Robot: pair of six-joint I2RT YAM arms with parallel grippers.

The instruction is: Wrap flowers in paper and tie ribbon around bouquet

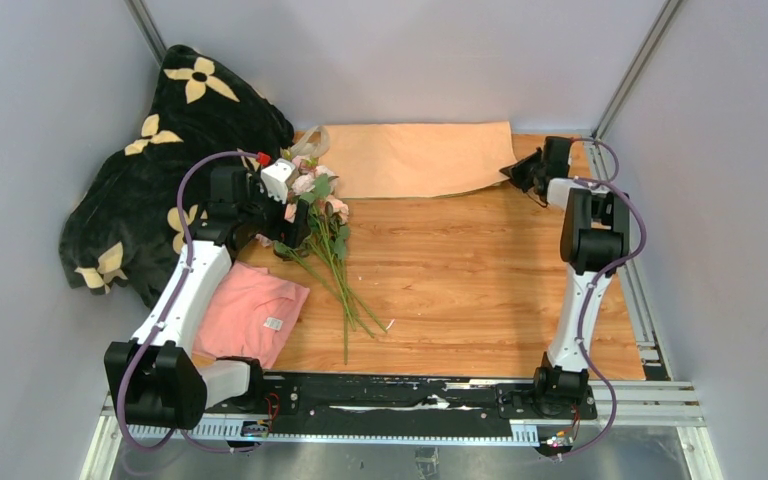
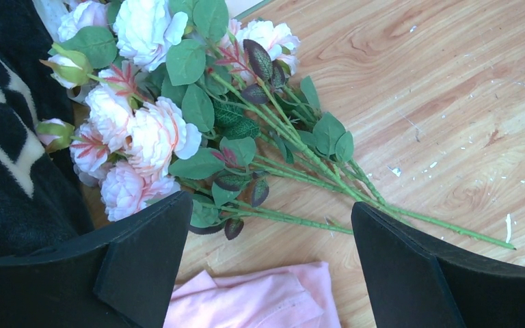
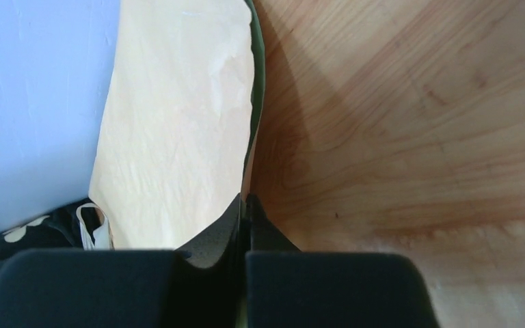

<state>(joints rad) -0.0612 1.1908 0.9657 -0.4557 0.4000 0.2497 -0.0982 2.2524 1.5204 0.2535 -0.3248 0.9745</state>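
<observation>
Notably, pink cloth [image 1: 245, 305] label [image 1: 273, 323] unreadable; right jaws pinch paper [image 1: 410, 160].

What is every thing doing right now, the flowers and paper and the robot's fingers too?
Bunch of pink and cream roses with green stems: lying loose on the wooden table, unwrapped.
Peach-orange paper sheet: spread out at the far edge, one corner pinched.
Right fingers: shut on that corner.
Left fingers: wide open above the roses.
Pink folded cloth: lying flat.
Black flower-print blanket: crumpled in a heap.
</observation>
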